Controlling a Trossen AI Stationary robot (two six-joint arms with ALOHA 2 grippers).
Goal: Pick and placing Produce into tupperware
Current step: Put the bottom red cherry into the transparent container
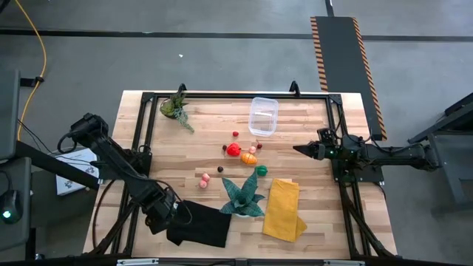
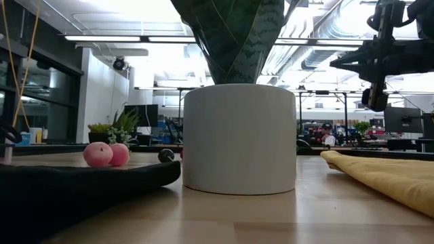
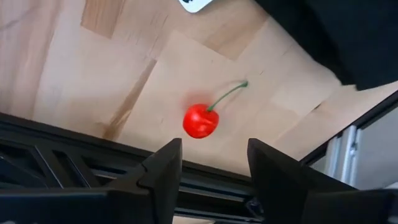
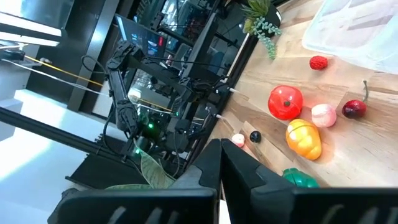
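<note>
While the high view looks down, the tupperware (image 1: 263, 117) lies at twelve o'clock of the produce (image 1: 242, 152) scattered mid-tabletop (image 1: 207, 125); the left end effector (image 1: 164, 214) hangs at seven o'clock, the right end effector (image 1: 299, 148) at three. Left wrist view: parted fingers (image 3: 163, 168), nothing gripped, a red cherry (image 3: 201, 120) lying beyond them. Right wrist view: its fingers (image 4: 239, 171) pressed shut, empty.

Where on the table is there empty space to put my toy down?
Bare wood lies between the leafy green plant and the tupperware, and between the tupperware and the right gripper. It's crowded mid-table around the produce, the teal plant, yellow cloth and black cloth.
</note>
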